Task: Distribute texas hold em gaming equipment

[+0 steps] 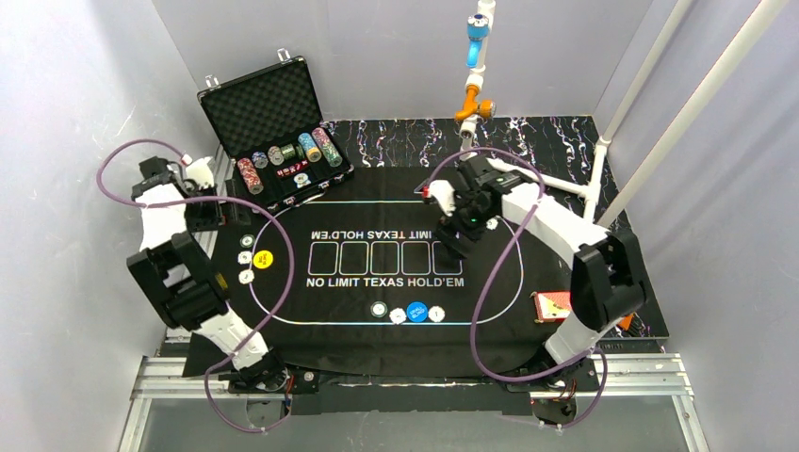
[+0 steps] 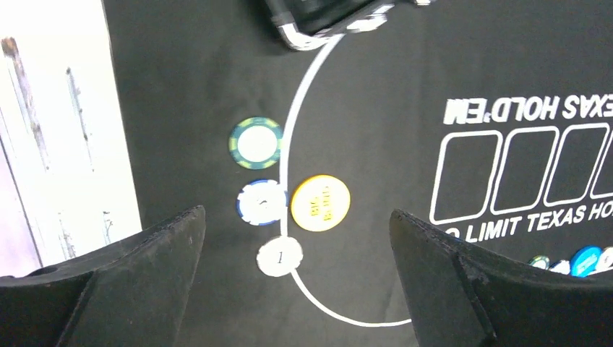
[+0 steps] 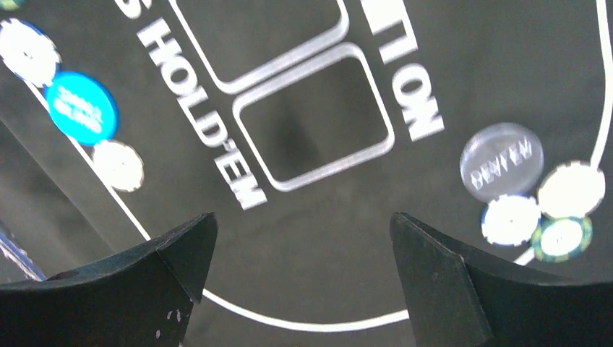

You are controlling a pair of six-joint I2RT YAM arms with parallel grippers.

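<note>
My left gripper [image 2: 297,225] is open and empty, hovering over the mat's left end [image 1: 215,218]. Just ahead of it lie a green-rimmed chip [image 2: 255,142], a blue-and-white chip [image 2: 262,202], a yellow button [image 2: 320,203] and a white chip marked 1 [image 2: 280,258]. My right gripper [image 3: 303,220] is also open with nothing in it, above the mat's far middle [image 1: 454,240]. To its right sit a grey dealer button [image 3: 502,162] and three chips [image 3: 571,189]. A blue button [image 1: 417,312] with chips beside it lies at the near edge. The red-backed deck [image 1: 553,304] rests at the right.
The black mat [image 1: 377,339] covers the table. An open black foam-lined case [image 1: 273,108] with rows of chip stacks [image 1: 283,155] stands at the back left. A white frame pole [image 1: 660,141] runs along the right side. Purple cables loop from both arms.
</note>
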